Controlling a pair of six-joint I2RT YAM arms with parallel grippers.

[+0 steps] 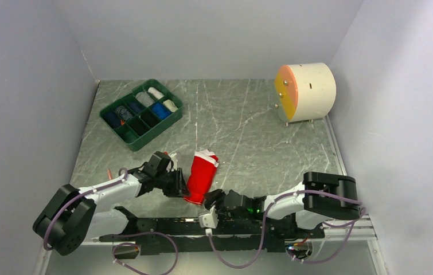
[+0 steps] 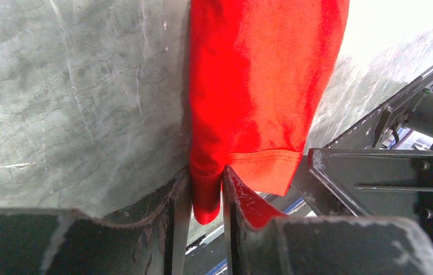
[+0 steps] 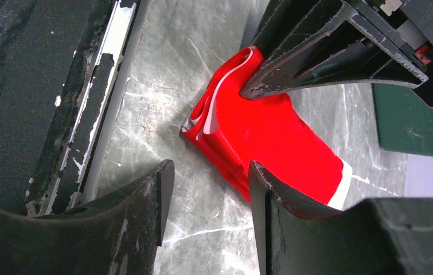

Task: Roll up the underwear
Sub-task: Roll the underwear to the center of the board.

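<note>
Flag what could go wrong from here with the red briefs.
1. The left gripper pinches only a thin edge of the red underwear; a tug could slip it out.
2. The right gripper is open, with the cloth mostly beside one finger, not between them; closing might miss it or catch one layer.

Count on the tabletop (image 1: 248,132):

- One pair of red briefs (image 1: 201,176), white-edged at the waistband.
- One green compartment tray (image 1: 156,134).
- Rolled cloth items (image 1: 159,110) in the tray, in white, blue and dark shades. They are too small from here to count with certainty.
- One cream drum (image 1: 311,86) with an orange-and-yellow face.
- Two robot arms, the left arm (image 1: 108,192) and the right arm (image 1: 294,200).
- Two hands, one per arm: left hand (image 1: 179,183) and right hand (image 1: 213,197).
</note>
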